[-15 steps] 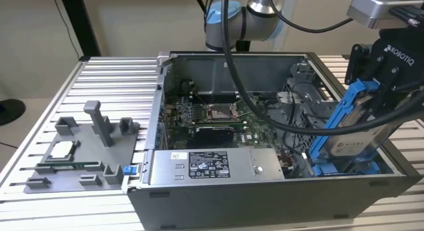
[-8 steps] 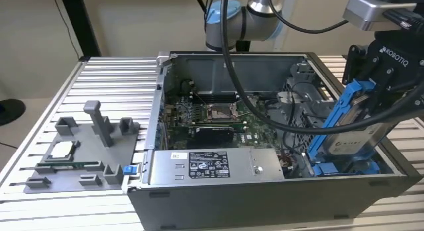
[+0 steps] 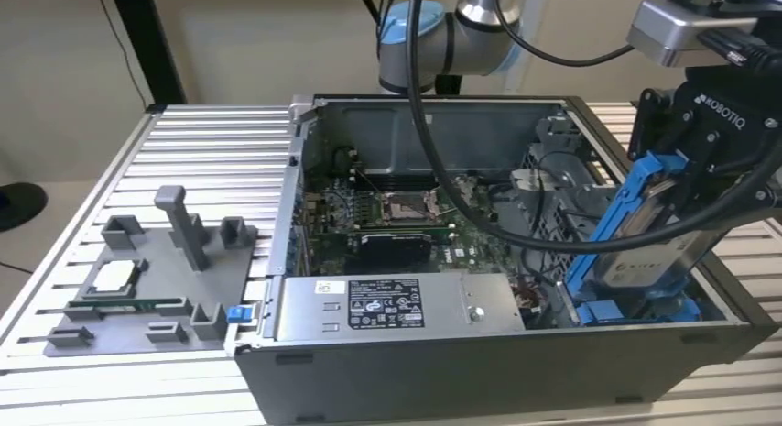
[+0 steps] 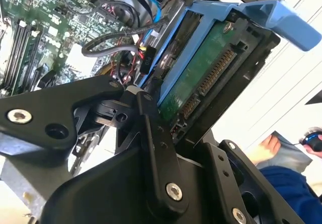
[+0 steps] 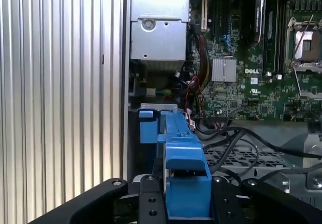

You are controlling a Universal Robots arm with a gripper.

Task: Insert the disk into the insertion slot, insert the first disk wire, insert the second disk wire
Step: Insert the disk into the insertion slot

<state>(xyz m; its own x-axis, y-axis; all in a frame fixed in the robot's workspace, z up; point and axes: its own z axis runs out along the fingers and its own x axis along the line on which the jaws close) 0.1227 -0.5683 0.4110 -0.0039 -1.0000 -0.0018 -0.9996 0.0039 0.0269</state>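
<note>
Pinches disk (image 3: pixel 647 254) between jaws at its upper end. Holds long axis tilted, 1-to-7 o'clock in exterior view. Lower end at mouth of insertion slot (image 3: pixel 638 311), 7 o'clock from jaws; not yet seated.

You have a ribbed aluminium table (image 3: pixel 201 137) carrying two things: the open computer case (image 3: pixel 489 376) toward the exterior view's right, and a grey fixture plate (image 3: pixel 153 293) just beside it, leftward.
</note>
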